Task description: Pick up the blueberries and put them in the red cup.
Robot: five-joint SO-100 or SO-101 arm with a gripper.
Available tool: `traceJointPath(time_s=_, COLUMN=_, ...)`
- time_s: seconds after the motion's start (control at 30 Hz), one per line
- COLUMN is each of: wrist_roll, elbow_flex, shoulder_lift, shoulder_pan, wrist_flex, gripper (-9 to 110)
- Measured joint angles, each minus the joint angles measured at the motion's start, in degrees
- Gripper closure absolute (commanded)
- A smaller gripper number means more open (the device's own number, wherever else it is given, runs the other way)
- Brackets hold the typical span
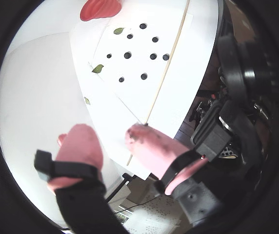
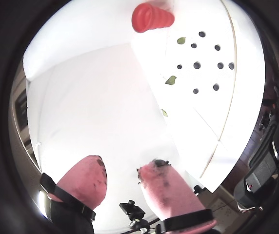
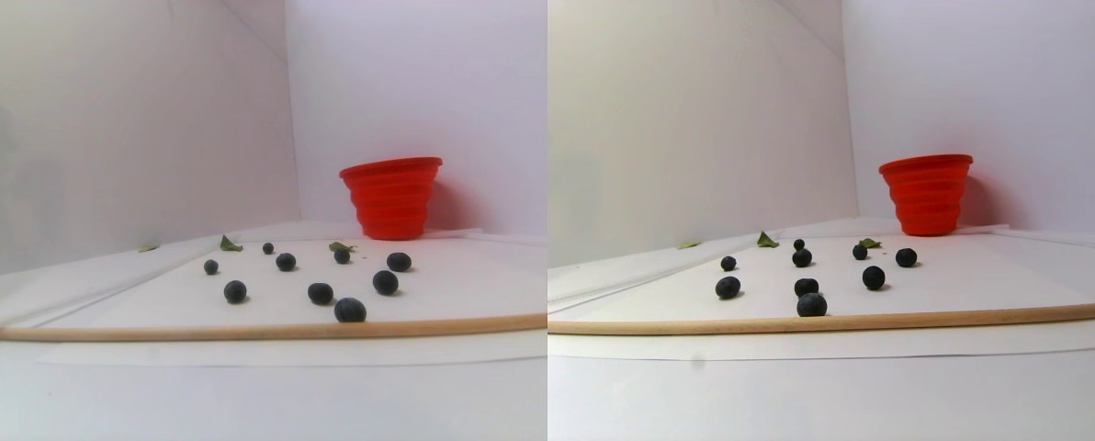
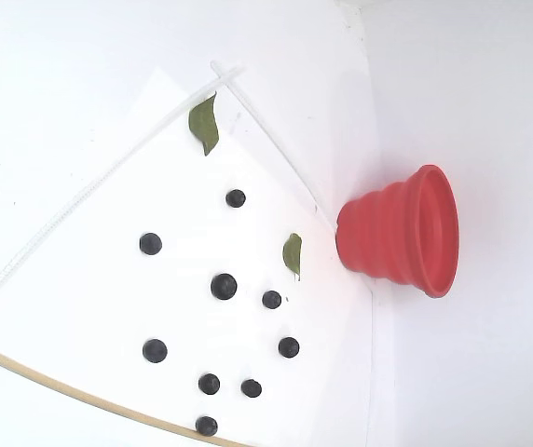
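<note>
Several dark blueberries (image 1: 128, 55) (image 2: 197, 65) (image 3: 321, 293) (image 4: 224, 286) lie scattered on a white sheet. The red cup (image 1: 100, 9) (image 2: 151, 18) (image 3: 391, 197) (image 4: 402, 231) stands upright just beyond them, near the white back wall. My gripper (image 1: 108, 134) (image 2: 124, 168) hangs high above the table's near edge, well back from the berries. Its two pink fingers are spread open with nothing between them. Neither the stereo pair view nor the fixed view shows the gripper.
A thin wooden stick (image 1: 169, 63) (image 3: 235, 331) (image 4: 61, 386) lies along the sheet's near side. Green leaves (image 1: 97, 68) (image 3: 230, 244) (image 4: 205, 123) lie among the berries. White walls close the back and one side. Black arm parts (image 1: 237, 97) sit beyond the table edge.
</note>
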Motion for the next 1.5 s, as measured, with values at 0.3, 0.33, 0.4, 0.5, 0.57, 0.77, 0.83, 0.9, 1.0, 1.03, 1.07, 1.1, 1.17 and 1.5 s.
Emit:
traceJointPath(time_s=0.3, wrist_roll=-3.16, elbow_flex=-2.55, shoulder_lift=0.00, shoulder_pan=-2.55, wrist_flex=-1.23, gripper=88)
traceJointPath(time_s=0.33, wrist_roll=-3.87, elbow_flex=-2.55, shoulder_lift=0.00, shoulder_pan=-2.37, wrist_flex=-2.02, gripper=88)
traceJointPath(time_s=0.4, wrist_roll=-6.33, elbow_flex=-3.43, shoulder_lift=-0.53, shoulder_pan=-2.29, wrist_flex=-4.04, gripper=88)
traceJointPath(time_s=0.5, wrist_roll=-11.16, elbow_flex=-4.13, shoulder_lift=-1.32, shoulder_pan=-2.64, wrist_flex=-4.83, gripper=88)
traceJointPath(time_s=0.57, wrist_roll=-14.50, elbow_flex=-4.13, shoulder_lift=-1.32, shoulder_pan=-2.90, wrist_flex=-4.92, gripper=88)
traceJointPath(time_s=0.77, wrist_roll=-22.85, elbow_flex=-0.62, shoulder_lift=-1.58, shoulder_pan=-5.19, wrist_flex=-5.36, gripper=87)
traceJointPath(time_s=0.83, wrist_roll=-25.75, elbow_flex=0.62, shoulder_lift=-2.46, shoulder_pan=-5.54, wrist_flex=-5.80, gripper=87)
traceJointPath(time_s=0.9, wrist_roll=-28.56, elbow_flex=1.14, shoulder_lift=-3.69, shoulder_pan=-5.54, wrist_flex=-6.33, gripper=87)
traceJointPath(time_s=1.0, wrist_roll=-32.96, elbow_flex=1.85, shoulder_lift=-5.63, shoulder_pan=-5.54, wrist_flex=-7.03, gripper=87)
traceJointPath(time_s=1.03, wrist_roll=-34.54, elbow_flex=2.55, shoulder_lift=-6.24, shoulder_pan=-5.54, wrist_flex=-7.65, gripper=87)
traceJointPath(time_s=1.07, wrist_roll=-35.68, elbow_flex=3.25, shoulder_lift=-6.68, shoulder_pan=-5.54, wrist_flex=-8.00, gripper=87)
traceJointPath(time_s=1.1, wrist_roll=-37.09, elbow_flex=4.04, shoulder_lift=-7.29, shoulder_pan=-5.54, wrist_flex=-8.53, gripper=87)
traceJointPath(time_s=1.17, wrist_roll=-40.17, elbow_flex=5.98, shoulder_lift=-8.61, shoulder_pan=-5.54, wrist_flex=-9.76, gripper=87)
traceJointPath(time_s=1.5, wrist_roll=-53.26, elbow_flex=11.87, shoulder_lift=-15.73, shoulder_pan=-4.66, wrist_flex=-14.24, gripper=87)
